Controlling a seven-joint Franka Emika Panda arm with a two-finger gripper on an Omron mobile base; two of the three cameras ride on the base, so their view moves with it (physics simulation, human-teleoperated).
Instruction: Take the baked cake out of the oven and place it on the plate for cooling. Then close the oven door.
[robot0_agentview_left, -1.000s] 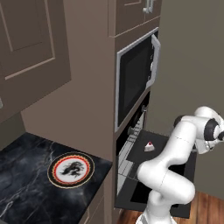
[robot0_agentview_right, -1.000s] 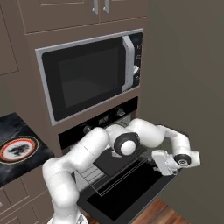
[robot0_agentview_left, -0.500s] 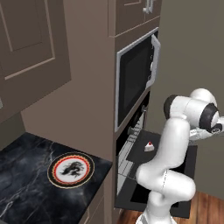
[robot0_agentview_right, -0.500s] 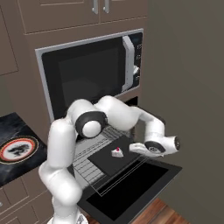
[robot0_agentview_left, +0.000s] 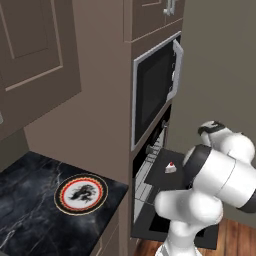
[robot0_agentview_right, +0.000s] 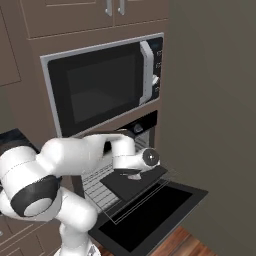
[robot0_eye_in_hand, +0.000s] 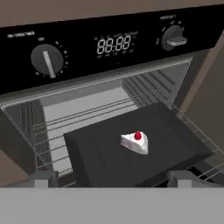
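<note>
The baked cake (robot0_eye_in_hand: 135, 142), a small whitish wedge with a red blob on top, lies on a dark flat tray (robot0_eye_in_hand: 109, 153) that rests on a pulled-out wire rack (robot0_eye_in_hand: 197, 131) of the oven (robot0_eye_in_hand: 109, 43). In the hand view the cake sits ahead of the tool (robot0_eye_in_hand: 111, 177), roughly between the lines of its two finger tips and a little toward the right one, with bare tray surface between cake and tips, so nothing touches it. The tool is released, its tips standing wide apart at the bottom corners of that view, gripping nothing. Above the cake the oven's control panel shows two round knobs and a small display. In the left base view the cake (robot0_agentview_left: 170, 167) sits on the tray just in front of the oven cavity, with the arm's white elbow close to its right. The oven door (robot0_agentview_right: 150, 212) hangs open, dropped down flat below the rack. The plate (robot0_agentview_left: 81, 193), with its red-orange rim and dark figure, lies on the dark marbled counter (robot0_agentview_left: 25, 215) to the left of the oven, well apart from the cake. In the right base view the tool (robot0_agentview_right: 131, 171) hovers low over the tray (robot0_agentview_right: 137, 182).
</note>
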